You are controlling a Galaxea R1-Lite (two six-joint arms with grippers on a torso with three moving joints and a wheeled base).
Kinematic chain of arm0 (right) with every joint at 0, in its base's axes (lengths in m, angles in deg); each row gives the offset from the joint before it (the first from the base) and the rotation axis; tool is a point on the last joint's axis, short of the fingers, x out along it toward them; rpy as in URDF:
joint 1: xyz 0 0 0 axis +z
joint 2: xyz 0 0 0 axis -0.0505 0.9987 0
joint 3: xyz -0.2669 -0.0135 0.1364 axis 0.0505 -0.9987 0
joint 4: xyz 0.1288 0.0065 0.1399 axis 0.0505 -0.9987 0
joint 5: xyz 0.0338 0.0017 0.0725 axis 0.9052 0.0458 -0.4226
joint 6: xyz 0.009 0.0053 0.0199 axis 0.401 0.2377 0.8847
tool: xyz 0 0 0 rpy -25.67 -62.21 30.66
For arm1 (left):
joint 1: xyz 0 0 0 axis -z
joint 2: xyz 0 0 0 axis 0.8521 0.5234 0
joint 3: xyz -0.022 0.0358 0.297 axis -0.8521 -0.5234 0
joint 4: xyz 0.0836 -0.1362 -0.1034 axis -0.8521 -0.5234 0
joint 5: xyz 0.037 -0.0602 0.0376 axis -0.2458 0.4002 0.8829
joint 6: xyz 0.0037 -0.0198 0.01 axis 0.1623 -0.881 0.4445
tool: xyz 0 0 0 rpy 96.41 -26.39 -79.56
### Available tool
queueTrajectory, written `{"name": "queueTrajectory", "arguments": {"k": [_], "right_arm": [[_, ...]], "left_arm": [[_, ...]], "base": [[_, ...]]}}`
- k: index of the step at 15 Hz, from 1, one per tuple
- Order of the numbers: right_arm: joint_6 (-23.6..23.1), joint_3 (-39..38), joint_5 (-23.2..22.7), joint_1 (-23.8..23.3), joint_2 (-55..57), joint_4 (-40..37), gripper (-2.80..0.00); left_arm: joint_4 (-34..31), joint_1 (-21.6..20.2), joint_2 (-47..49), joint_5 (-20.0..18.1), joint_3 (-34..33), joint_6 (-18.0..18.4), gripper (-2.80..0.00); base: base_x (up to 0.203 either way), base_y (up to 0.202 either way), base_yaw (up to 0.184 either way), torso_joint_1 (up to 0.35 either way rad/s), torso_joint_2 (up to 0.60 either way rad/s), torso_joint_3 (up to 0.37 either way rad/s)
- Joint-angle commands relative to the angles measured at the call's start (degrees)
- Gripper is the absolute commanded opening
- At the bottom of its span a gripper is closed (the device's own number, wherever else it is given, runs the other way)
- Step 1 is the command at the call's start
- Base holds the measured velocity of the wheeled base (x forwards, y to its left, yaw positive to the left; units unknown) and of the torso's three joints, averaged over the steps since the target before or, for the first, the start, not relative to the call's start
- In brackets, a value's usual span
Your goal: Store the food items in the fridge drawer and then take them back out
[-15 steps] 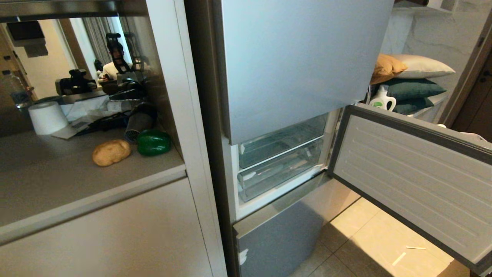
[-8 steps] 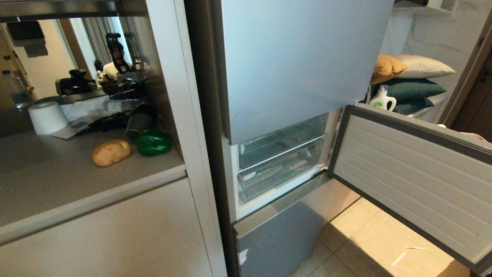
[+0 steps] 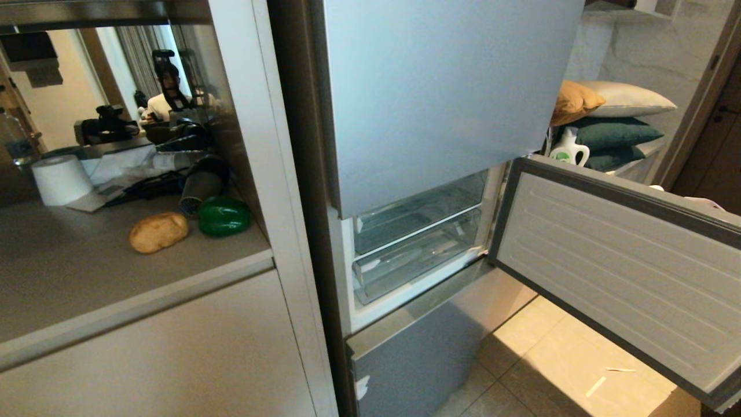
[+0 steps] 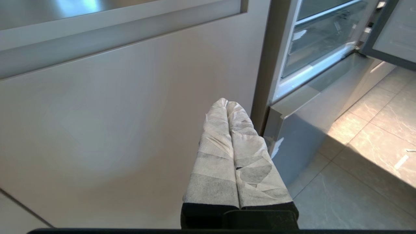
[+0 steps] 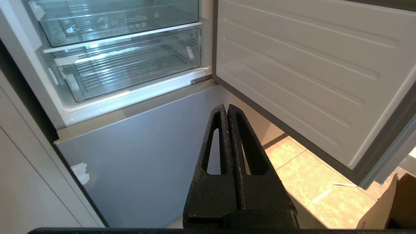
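A tan potato (image 3: 158,231) and a dark green bell pepper (image 3: 224,216) lie side by side on the grey counter (image 3: 87,272) in the niche left of the silver fridge. The fridge's middle door (image 3: 613,266) is swung open to the right. Behind it sit two clear fridge drawers, upper (image 5: 120,19) and lower (image 5: 130,68), both pushed in and empty. Below them is a shut silver-grey front panel (image 5: 139,143). Neither gripper shows in the head view. My left gripper (image 4: 227,103), wrapped in white tape, is shut and empty before the beige cabinet door (image 4: 113,130). My right gripper (image 5: 226,107), black, is shut and empty before the silver panel.
At the niche's back stand a paper roll (image 3: 61,179), a dark hair dryer (image 3: 200,185) and cables. Stacked pillows (image 3: 613,127) and a white bottle (image 3: 569,149) lie behind the open door. A cardboard box corner (image 5: 390,208) stands on the tiled floor under the door.
The whole head picture has slid a little to the left, so the camera has shifted. The potato, the pepper, the drawers and the door keep their places.
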Motion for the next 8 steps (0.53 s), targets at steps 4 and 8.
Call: {"name": "queueTrajectory", "arguments": {"k": [4, 8], "right_arm": [[0.01, -1.76, -0.07, 0.02, -0.09, 0.04, -2.80], [0.01, -1.76, 0.02, 0.02, -0.09, 0.04, -2.80]], "left_arm": [[-0.01, 0.00, 0.09, 0.02, 0.03, -0.02, -2.80], [-0.01, 0.00, 0.09, 0.02, -0.04, -0.02, -2.80]], "base": [[0.000, 0.000, 0.000, 0.000, 0.00, 0.000], [0.000, 0.000, 0.000, -0.018, 0.05, 0.024]]}}
